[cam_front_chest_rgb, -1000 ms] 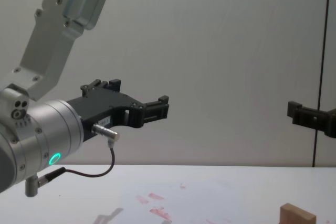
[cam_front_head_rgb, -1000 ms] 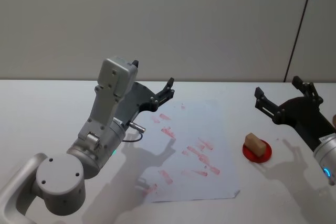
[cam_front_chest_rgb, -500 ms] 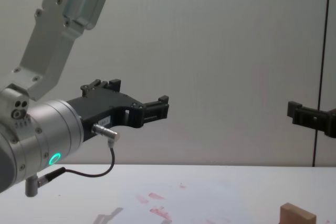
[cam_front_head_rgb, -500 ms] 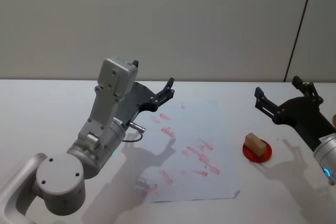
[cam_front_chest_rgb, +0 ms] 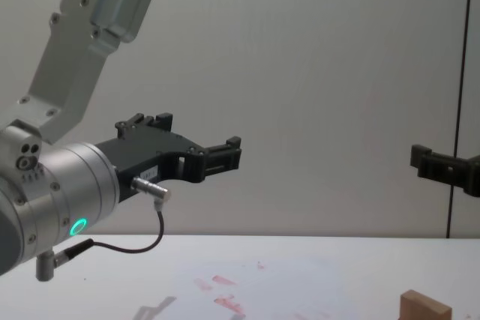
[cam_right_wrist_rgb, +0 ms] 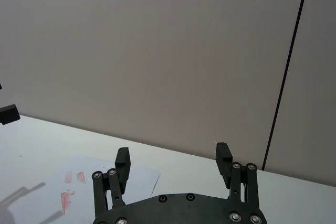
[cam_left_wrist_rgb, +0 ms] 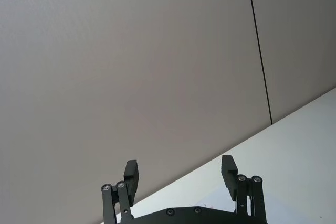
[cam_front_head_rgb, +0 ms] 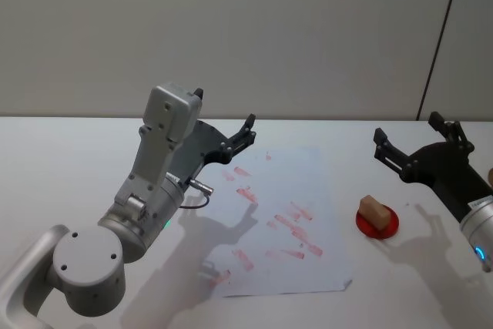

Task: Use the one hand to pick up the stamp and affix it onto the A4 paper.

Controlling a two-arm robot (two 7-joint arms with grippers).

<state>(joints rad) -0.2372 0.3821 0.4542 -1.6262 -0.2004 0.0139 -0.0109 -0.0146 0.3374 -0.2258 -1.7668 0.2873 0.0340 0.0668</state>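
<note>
Head view: red marks on the A4 paper are illegible.

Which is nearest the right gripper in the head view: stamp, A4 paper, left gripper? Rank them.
From the right gripper:
1. stamp, on the red pad, table's right.
2. A4 paper, mid-table.
3. left gripper, above the paper's left edge.

Round red pad on the white table, plain grey wall behind
</note>
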